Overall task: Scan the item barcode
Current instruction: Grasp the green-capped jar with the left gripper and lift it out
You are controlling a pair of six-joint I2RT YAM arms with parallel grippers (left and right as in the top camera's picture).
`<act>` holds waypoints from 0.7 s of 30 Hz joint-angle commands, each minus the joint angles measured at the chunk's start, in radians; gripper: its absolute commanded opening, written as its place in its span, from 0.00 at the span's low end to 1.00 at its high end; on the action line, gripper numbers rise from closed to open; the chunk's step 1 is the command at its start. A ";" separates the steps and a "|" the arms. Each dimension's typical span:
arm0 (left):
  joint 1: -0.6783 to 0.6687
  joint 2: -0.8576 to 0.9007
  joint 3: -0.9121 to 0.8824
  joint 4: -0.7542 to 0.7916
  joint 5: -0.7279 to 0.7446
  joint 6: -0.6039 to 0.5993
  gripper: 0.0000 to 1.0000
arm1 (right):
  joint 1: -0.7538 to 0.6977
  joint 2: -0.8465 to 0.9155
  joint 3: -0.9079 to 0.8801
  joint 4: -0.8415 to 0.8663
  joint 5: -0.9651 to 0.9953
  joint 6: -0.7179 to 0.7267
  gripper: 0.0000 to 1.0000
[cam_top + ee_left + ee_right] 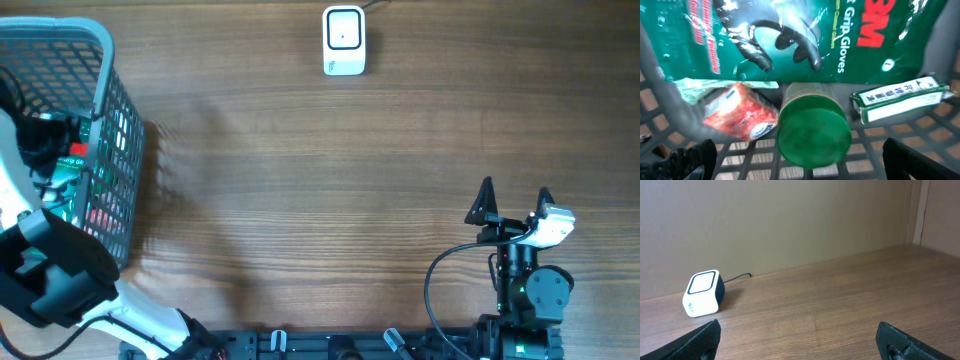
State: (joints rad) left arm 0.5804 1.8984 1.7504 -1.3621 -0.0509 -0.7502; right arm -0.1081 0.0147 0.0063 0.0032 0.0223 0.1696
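One grey plastic mesh basket is sitting at the left, holding several items, including one green glove packet, one red crinkled pouch, one green-lidded round jar, one white-and-green slim box. The left gripper is hovering above them, fingers wide, gripping nothing. The right gripper is hanging near right, equally wide, empty. One white boxy scanner is standing far centre.

Green jar lid; red packet; white scanner; grey basket.

Wooden table, grey mesh basket at its left edge, beige wall behind
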 commanded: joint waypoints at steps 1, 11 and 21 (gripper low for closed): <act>-0.023 0.008 -0.107 0.064 0.006 -0.014 1.00 | 0.000 -0.007 -0.001 0.003 -0.014 -0.012 0.99; -0.063 0.015 -0.339 0.316 0.009 -0.013 1.00 | 0.000 -0.007 -0.001 0.003 -0.013 -0.012 1.00; -0.054 0.013 -0.331 0.316 0.004 0.105 0.48 | 0.000 -0.007 -0.001 0.003 -0.014 -0.013 1.00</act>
State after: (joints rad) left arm 0.5228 1.9030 1.4044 -1.0309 -0.0433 -0.7143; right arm -0.1081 0.0147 0.0063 0.0032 0.0223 0.1696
